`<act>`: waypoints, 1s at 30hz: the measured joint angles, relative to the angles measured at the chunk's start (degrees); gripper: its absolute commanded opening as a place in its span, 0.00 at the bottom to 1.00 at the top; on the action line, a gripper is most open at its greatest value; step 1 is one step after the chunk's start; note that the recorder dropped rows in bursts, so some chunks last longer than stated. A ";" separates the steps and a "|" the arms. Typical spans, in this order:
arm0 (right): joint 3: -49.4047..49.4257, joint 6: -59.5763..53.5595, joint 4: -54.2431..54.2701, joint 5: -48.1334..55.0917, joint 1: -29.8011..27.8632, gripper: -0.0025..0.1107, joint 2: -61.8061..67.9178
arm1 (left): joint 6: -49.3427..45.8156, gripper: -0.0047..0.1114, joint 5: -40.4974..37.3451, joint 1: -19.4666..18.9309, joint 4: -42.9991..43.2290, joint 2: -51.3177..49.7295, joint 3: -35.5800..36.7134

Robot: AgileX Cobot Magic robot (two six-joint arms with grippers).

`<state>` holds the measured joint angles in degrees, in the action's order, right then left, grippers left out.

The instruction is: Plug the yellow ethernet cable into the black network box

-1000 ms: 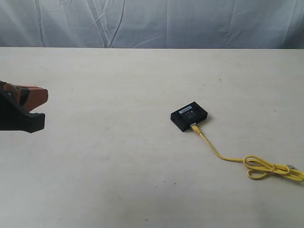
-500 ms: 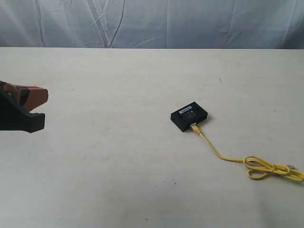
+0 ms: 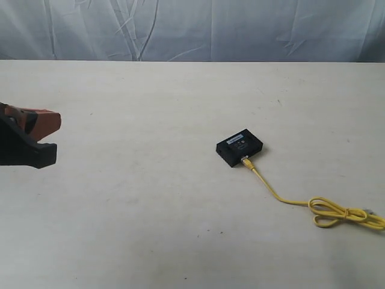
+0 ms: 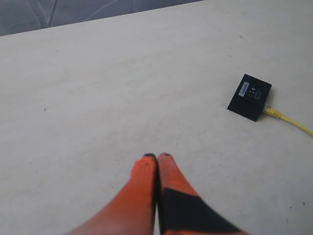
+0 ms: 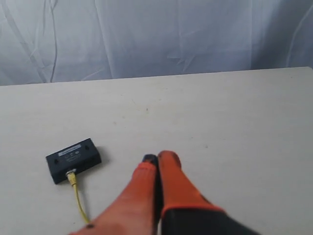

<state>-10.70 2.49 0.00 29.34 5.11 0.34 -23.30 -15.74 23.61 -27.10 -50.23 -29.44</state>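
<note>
The left gripper [image 4: 156, 157] is clenched, its orange fingers [image 4: 142, 171] pressed flat together with nothing between them. In the exterior view it hangs over the table [image 3: 150, 211] at the far 9 o'clock edge of the scene. The right gripper [image 5: 157, 158] is clenched too, tips touching and empty; it does not show in the exterior view.

The black network box [image 3: 239, 146] lies flat on the table, roughly at 3 o'clock from the left gripper and well apart from it, pale label facing up. The yellow ethernet cable [image 3: 283, 198] has one plug [image 3: 246, 161] meeting the box's near side face. From there the cord runs toward 4 o'clock and ends in a tied loop [image 3: 334, 212] near the scene's right edge. Wrinkled grey cloth [image 3: 192, 30] hangs behind the table at 12 o'clock.
</note>
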 measured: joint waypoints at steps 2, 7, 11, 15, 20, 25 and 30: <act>0.00 0.00 0.00 0.00 -1.85 0.02 0.00 | 0.12 0.04 0.00 0.00 0.00 0.00 0.00; 1.15 0.00 0.00 -2.04 -3.86 0.02 0.00 | 0.12 0.04 0.00 0.00 0.00 0.00 0.00; 5.74 0.00 0.30 -4.26 -4.06 0.02 0.00 | 0.12 0.04 0.00 0.00 0.00 0.00 0.00; 9.77 0.00 0.95 -5.33 -4.15 0.02 0.00 | 0.12 0.04 0.00 0.00 0.00 0.00 0.00; 10.41 0.00 1.59 -6.38 -4.15 0.02 0.00 | 0.12 0.04 0.00 0.00 0.00 0.00 0.00; 10.41 0.11 1.59 -6.48 -4.15 0.02 0.00 | 0.12 0.04 0.00 0.00 0.00 0.00 0.00; 10.41 0.11 1.59 -6.48 -4.15 0.02 0.00 | 0.12 0.04 0.00 0.00 0.00 0.00 0.00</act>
<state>-0.30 2.60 1.59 22.87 0.96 0.34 -23.18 -15.74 23.61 -27.10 -50.23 -29.44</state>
